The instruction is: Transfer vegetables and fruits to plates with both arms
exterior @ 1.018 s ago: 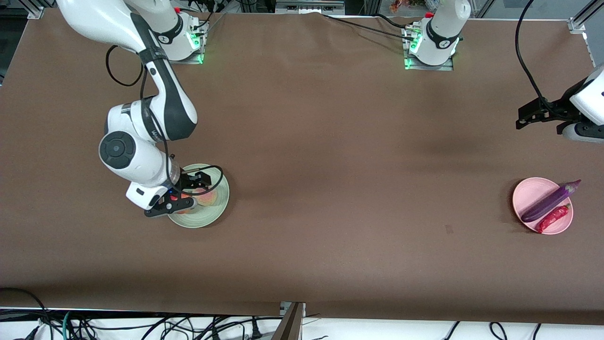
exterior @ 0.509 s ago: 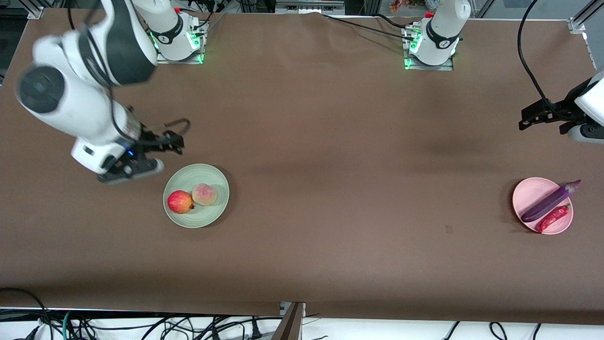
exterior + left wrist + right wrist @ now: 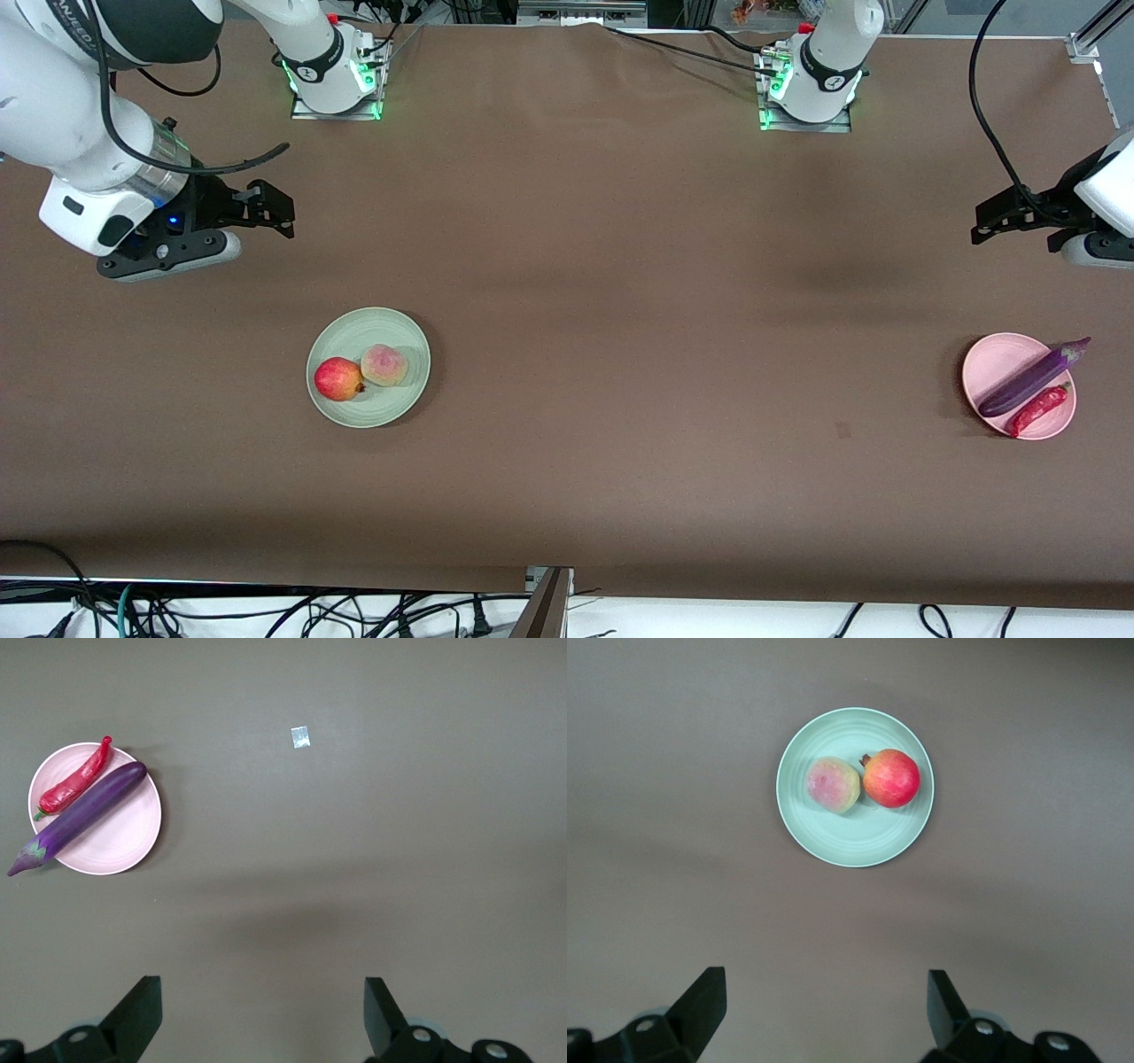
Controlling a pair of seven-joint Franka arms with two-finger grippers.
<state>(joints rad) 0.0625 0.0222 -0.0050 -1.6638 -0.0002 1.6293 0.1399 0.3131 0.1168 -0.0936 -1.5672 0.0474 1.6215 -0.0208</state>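
The pale green plate (image 3: 372,409) holds the round red-yellow fruit (image 3: 337,378) and the paler peach (image 3: 384,364), side by side and touching. The pale pink plate (image 3: 997,359) holds the purple eggplant (image 3: 1032,378), its stem end over the rim, and the red chili (image 3: 1038,410) beside it. My right gripper (image 3: 273,206) is open and empty, raised over bare table near the right arm's end. My left gripper (image 3: 982,221) is open and empty, raised over bare table near the left arm's end. The right wrist view shows the green plate (image 3: 850,837), peach (image 3: 833,784) and red fruit (image 3: 891,778). The left wrist view shows the pink plate (image 3: 115,837), eggplant (image 3: 80,818) and chili (image 3: 75,786).
A brown cloth covers the table (image 3: 602,292). A small pale mark (image 3: 842,430) lies on it near the pink plate, and it also shows in the left wrist view (image 3: 300,737). Cables hang along the table edge nearest the front camera.
My right gripper has lifted off the green plate, leaving the red fruit beside the peach, and moved up toward the right arm's end of the table. The left arm has barely moved.
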